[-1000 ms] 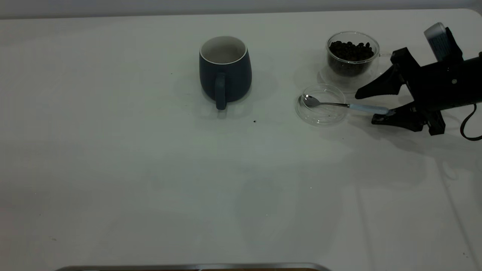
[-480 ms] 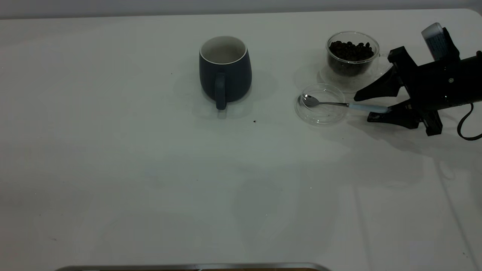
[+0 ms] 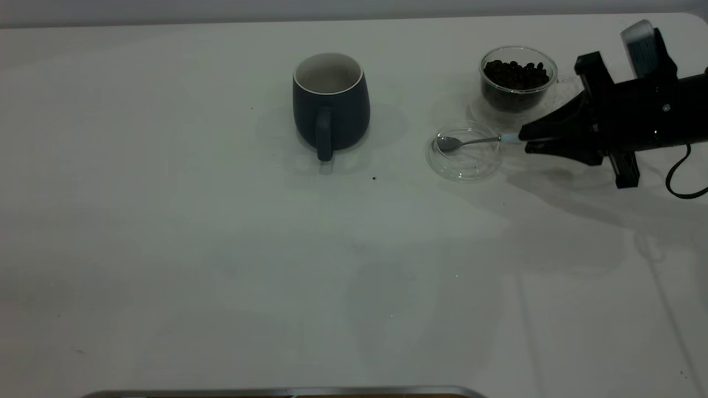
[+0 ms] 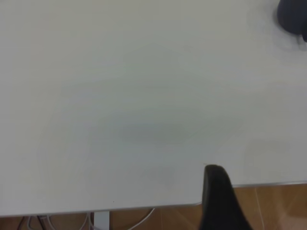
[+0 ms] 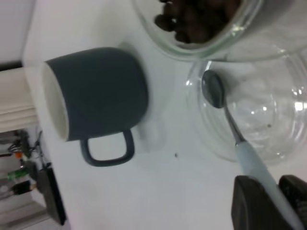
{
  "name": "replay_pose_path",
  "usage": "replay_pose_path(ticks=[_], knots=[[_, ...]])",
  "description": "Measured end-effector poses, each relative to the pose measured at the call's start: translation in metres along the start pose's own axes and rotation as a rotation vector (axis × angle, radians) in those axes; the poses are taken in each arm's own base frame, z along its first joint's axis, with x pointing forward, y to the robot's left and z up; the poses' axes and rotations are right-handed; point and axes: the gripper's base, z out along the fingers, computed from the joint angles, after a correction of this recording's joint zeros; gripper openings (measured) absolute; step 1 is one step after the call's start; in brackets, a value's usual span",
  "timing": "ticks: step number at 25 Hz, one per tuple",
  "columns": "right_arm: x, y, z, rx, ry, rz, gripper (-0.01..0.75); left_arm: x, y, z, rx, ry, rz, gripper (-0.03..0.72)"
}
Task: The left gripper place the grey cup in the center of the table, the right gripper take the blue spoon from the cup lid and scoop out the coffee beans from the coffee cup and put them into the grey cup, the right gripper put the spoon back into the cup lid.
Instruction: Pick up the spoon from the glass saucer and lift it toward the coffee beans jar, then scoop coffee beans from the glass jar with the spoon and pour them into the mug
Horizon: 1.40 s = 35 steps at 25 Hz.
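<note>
Much bare, large plain white tabletop point(image 3: 221, 276) nearest the camera, with nothing on it to dodge. Off at its edge, seen only from the left wrist, the left gripper point(image 4: 218, 201): parked, well apart from the work, and open.

Farther in, toward the right: the small round clear glass lid with a raised rim point(image 3: 464, 168), flat on the table. Over it, the small teaspoon with a shiny metal bowl and pale light-blue handle point(image 3: 470, 142), bowl above the glass, handle running back into the black right gripper with pointed tapering jaws point(image 3: 525, 141). Clamped there, jaws closed on the blue handle near its end.

For the lift: raise straight up first, clear of the lid's rim, so as not to drag the lid. Keep the bowl level and facing up. Judging by the hold so far out on the handle, expect the spoon to pivot easily, so move slowly.

Farther back, centre: the dark blue-grey ceramic mug with white inside and loop handle point(image 3: 343, 116), upright, mouth open, handle toward the camera.

Farthest, just behind the lid: the clear double-walled glass cup point(image 3: 517, 102), holding the heap of dark roasted coffee beans point(image 3: 517, 72). Come in from above, dip shallow, avoid knocking the glass wall.
</note>
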Motion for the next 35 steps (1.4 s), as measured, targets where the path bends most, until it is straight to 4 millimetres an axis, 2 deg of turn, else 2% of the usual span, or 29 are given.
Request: replay_pose_path(ticks=[8,18,24,32,35], knots=[[-0.001,-0.001,-0.013,-0.007,0.06,-0.071,0.111,0.0,0.0,0.0,0.0,0.0,0.0,0.495],[-0.003,0.043,-0.042,-0.041,0.043,-0.221,0.111,0.0,0.0,0.0,0.0,0.0,0.0,0.495],[-0.019,0.065,-0.066,0.107,-0.1,-0.368,0.111,0.0,0.0,0.0,0.0,0.0,0.0,0.495],[-0.046,0.076,-0.073,0.2,-0.196,-0.497,0.111,0.0,0.0,0.0,0.0,0.0,0.0,0.495],[-0.049,0.074,-0.074,0.251,-0.193,-0.547,0.111,0.0,0.0,0.0,0.0,0.0,0.0,0.495]])
